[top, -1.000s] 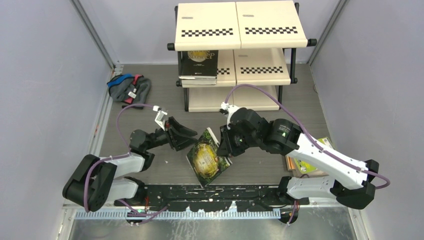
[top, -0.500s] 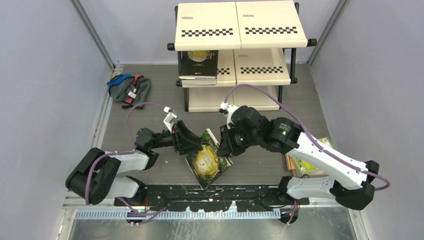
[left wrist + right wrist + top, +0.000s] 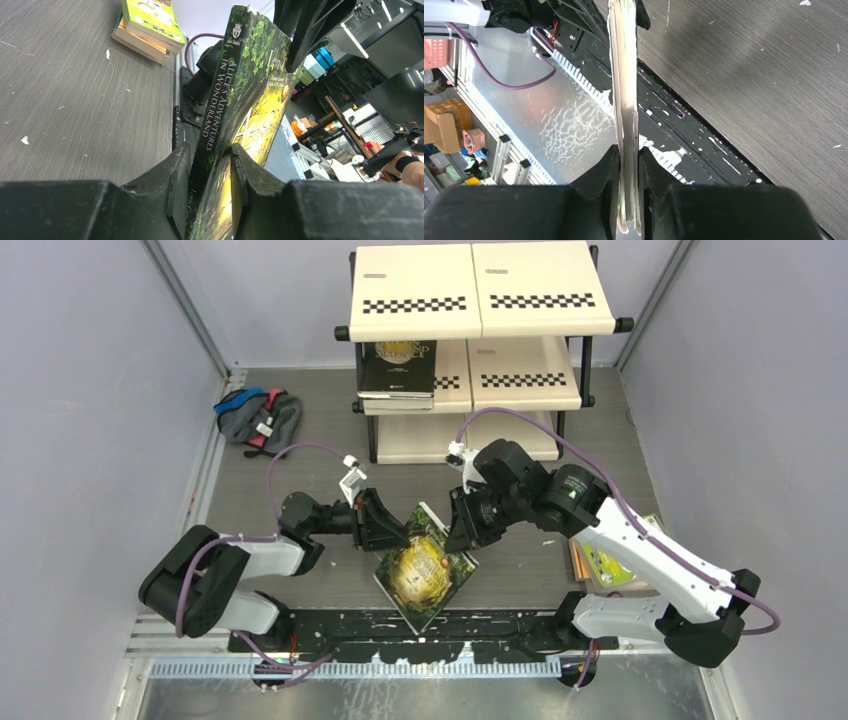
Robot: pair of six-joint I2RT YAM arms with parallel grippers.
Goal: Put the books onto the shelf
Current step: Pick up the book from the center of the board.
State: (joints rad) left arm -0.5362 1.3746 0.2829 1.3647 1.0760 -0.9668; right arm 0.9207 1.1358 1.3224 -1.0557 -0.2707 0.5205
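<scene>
Grip is now double: the left pincer [image 3: 210, 150], which a second ago stood wide open and apart from the book, has come in and closed its fingers on the spine edge of the dark green-gold paperback [image 3: 240, 75] titled Alice's Adventures in Wonderland, one pad against the back cover, the other against the front cover. On the adjoining edge the right pincer [image 3: 627, 152] clamps the cream page block as it did before. Between the two arms the book sits tilted with its cover up, seemingly lifted off the grey wood-grain tabletop [image 3: 640, 440], its lower corner over the black rail [image 3: 500, 625] at the near edge. This looks like a handover or a regrip: with two edges pinched, one arm can let go without dropping the book, though pulling while both hold could bend the cover. Well beyond stands the three-tier cream shelf with checkered strips [image 3: 480, 290], where a black paperback [image 3: 398, 365] already lies on the left half of the middle board. A stack topped by a lime green book [image 3: 610, 570] waits beside the right arm, so several books remain, and the grey-blue cloth bundle [image 3: 258, 418] lies off to the far left
</scene>
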